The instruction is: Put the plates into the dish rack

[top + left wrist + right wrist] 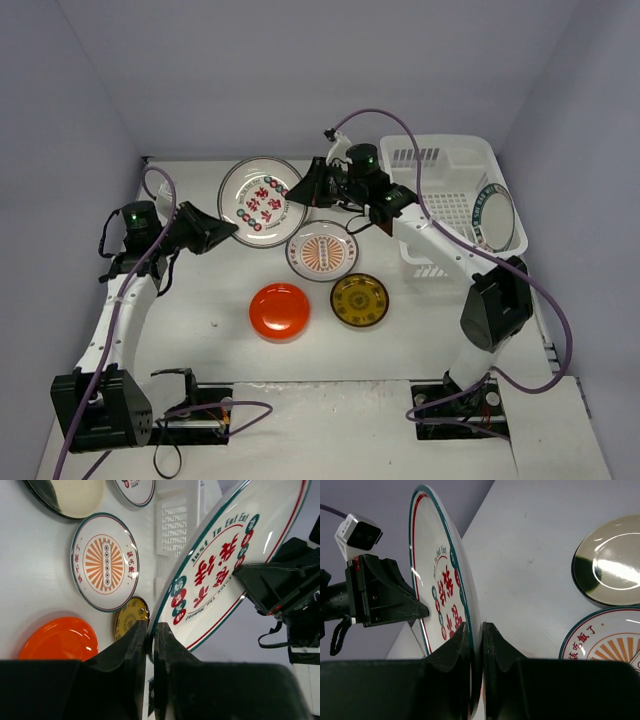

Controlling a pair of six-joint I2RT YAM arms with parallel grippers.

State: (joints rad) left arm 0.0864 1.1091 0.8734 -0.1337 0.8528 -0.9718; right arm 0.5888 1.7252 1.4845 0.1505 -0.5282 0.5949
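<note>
**Seven plates counted, one gripped from both sides**

Seven plates show across the views, with one dish rack (437, 152) and two arms. The lettered plate (262, 200) is held clear of the table (200, 300), far and left of centre. The left gripper (233, 236) has its fingers pinched together on the near-left rim. The right gripper (298, 193) is clamped on the opposite, right rim. Its face carries the English words "Just To Eat Eat" along a curve, large red Chinese characters in the middle, and two short rows of small red and green discs on opposite sides of them, inside a green and red edge.

Three plates lie flat on the table nearer the arms. These are the sunburst plate (322, 250), with orange rays and red characters too small to read, the red-orange plate (280, 311) and the yellow-brown plate (360, 299).

The left wrist view adds two more beyond the sunburst plate, a cream plate (70, 497) and a cropped plate (135, 489) with red marks. From above both are hidden.

The blue-rimmed plate (497, 217) stands on edge inside the dish rack, against its right wall. The rack sits at the far right.
</note>
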